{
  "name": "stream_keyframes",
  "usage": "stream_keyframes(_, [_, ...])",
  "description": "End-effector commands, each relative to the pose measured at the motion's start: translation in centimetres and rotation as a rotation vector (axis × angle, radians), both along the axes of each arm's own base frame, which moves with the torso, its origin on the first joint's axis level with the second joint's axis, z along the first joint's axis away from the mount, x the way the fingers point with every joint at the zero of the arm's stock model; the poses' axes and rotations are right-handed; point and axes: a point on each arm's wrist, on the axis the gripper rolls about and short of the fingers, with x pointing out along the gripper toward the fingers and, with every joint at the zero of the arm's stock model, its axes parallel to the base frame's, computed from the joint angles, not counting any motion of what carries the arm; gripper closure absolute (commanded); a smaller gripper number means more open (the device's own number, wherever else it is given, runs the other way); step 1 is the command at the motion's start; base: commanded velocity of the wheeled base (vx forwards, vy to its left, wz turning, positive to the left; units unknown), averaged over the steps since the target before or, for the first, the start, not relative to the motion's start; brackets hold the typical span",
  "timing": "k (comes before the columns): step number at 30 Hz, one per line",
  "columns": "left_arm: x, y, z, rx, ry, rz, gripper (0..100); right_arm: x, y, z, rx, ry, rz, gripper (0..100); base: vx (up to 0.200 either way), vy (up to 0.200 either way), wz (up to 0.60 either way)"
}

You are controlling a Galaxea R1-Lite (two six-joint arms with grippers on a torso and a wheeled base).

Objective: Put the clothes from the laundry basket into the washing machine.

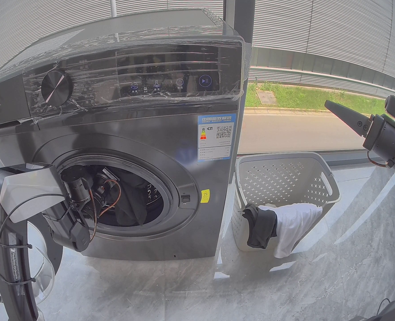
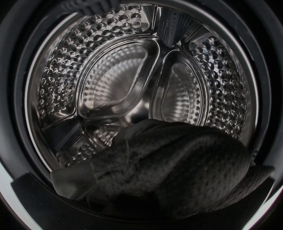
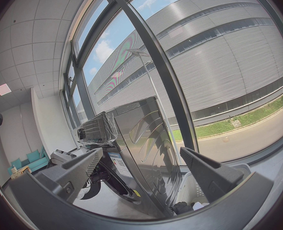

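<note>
Left wrist view looks from just inside the door opening into the perforated stainless-steel drum of the dark grey front-loading washing machine. In the head view my left tool sits in that round opening, its wrist and cables at the rim. This tool is nearly closed. A dark knitted garment is held bunched in my left tool's jaws, in the mouth of the drum. From the head it shows as a dark fold hanging in the mouth of the drum, held by the tool.

My right tool hangs high on the right, well apart from the machine, with its two grey jaws spread wide and nothing between them. It is raised above the white perforated plastic laundry basket.

That basket stands on the pale marble floor, just beside the machine's right side. A black garment and a white cloth hang side by side over its front rim, touching each other, with their ends down the outer wall.

Clear plastic film wraps the machine's control panel. The glass door stands swung open at the left, behind my left arm.
</note>
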Motion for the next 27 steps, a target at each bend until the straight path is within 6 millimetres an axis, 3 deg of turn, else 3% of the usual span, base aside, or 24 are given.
stream_keyframes(1, [1.9,-0.3,0.3,-0.015,-0.072,0.016,100,0.3,0.1,0.0,0.0,0.001,0.001,0,0.0,0.0,0.0])
stream_keyframes(5, [2.6,-0.5,0.7,-0.02,-0.102,0.016,100,0.5,0.1,-0.1,-0.003,0.007,0.001,0,0.0,0.0,0.0])
stream_keyframes(14, [4.1,-0.1,-1.3,-0.057,-0.092,0.054,100,0.9,0.2,0.0,-0.002,0.004,-0.001,0,0.0,0.0,0.0])
stream_keyframes(19, [5.4,-0.2,-0.9,-0.117,-0.147,0.088,100,1.1,0.2,0.0,-0.003,0.006,-0.001,0,0.0,0.0,0.0])
stream_keyframes(25, [5.5,-0.2,-0.9,-0.122,-0.152,0.092,100,1.1,0.2,0.0,-0.002,0.004,0.001,0,0.0,0.0,0.0])
stream_keyframes(26, [5.5,-0.2,-0.6,-0.124,-0.158,0.093,0,1.1,0.2,0.0,-0.002,0.004,-0.001,0,0.0,0.0,0.0])
stream_keyframes(27, [5.6,-0.3,-0.5,-0.125,-0.162,0.09,0,1.1,0.2,0.0,-0.002,0.004,-0.001,0,0.0,0.0,0.0])
